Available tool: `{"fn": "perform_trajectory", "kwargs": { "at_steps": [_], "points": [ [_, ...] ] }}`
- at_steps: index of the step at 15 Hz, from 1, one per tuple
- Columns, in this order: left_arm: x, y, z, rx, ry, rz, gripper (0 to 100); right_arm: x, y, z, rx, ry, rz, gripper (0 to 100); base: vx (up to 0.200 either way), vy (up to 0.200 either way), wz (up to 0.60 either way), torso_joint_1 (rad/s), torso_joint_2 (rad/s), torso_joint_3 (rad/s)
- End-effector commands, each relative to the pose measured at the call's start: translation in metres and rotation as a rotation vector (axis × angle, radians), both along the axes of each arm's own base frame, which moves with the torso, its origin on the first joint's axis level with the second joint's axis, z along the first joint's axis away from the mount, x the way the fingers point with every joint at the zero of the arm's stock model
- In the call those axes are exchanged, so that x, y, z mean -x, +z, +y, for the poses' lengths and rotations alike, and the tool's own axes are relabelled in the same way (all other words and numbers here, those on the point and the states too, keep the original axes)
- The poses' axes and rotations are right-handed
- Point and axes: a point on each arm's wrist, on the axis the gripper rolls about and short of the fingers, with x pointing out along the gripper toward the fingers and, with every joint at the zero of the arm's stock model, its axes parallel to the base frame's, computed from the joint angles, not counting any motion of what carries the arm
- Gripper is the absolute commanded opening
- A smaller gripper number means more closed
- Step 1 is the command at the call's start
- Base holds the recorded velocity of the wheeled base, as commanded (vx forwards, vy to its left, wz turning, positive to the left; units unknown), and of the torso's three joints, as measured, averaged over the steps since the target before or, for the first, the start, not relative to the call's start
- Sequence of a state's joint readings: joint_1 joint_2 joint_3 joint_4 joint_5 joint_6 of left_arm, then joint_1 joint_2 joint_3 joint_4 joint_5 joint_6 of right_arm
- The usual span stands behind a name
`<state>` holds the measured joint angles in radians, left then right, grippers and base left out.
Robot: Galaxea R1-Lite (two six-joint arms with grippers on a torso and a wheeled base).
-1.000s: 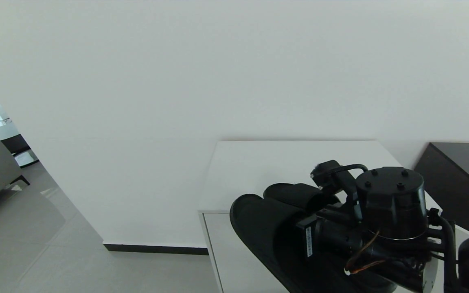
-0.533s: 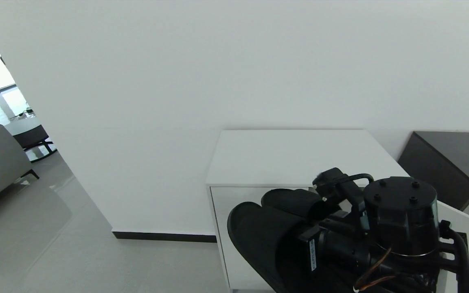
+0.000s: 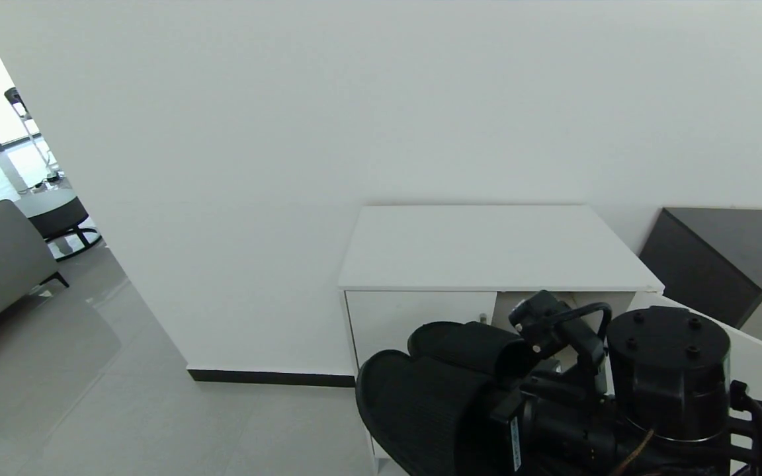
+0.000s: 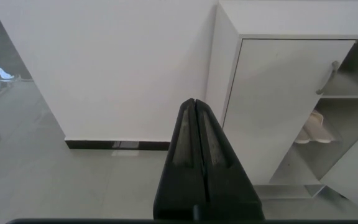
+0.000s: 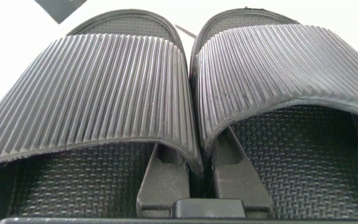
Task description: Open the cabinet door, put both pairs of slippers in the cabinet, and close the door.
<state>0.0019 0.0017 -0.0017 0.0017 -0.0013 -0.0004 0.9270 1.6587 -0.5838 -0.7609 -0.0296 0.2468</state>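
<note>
Your right gripper (image 5: 197, 171) pinches the 2 black slippers (image 3: 434, 390) together, with 1 finger under each strap, so the pair travels as 1. The cabinet (image 3: 487, 244) stands at 1 o'clock of them, with its right half open. Your left gripper (image 4: 194, 112) is closed and empty.

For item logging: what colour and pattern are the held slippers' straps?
Black; the slippers have fine parallel ribs across their straps. Clearest in right wrist view.

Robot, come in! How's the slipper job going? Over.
Right gripper shut on black slippers. Left gripper shut, empty. Door open on cabinet, pale slippers inside. Path looks clear.
</note>
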Motion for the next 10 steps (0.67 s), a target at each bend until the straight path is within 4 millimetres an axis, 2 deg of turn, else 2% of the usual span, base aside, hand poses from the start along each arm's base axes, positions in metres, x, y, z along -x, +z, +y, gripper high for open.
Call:
{"fn": "perform_trajectory", "kwargs": {
  "at_steps": [1, 10],
  "points": [
    [0.0000, 0.0000, 0.0000, 0.000, 0.001, 0.000, 0, 0.0010, -0.0023, 0.0005, 0.004, 0.003, 0.003, 0, 0.000, -0.200, 0.00, -0.002, 0.00, 0.012],
    [0.0000, 0.0000, 0.0000, 0.000, 0.002, 0.000, 0, 0.0041, -0.0020, 0.0021, 0.000, 0.018, 0.001, 0, 0.000, -0.200, 0.00, 0.003, 0.00, 0.001]
  ]
}}
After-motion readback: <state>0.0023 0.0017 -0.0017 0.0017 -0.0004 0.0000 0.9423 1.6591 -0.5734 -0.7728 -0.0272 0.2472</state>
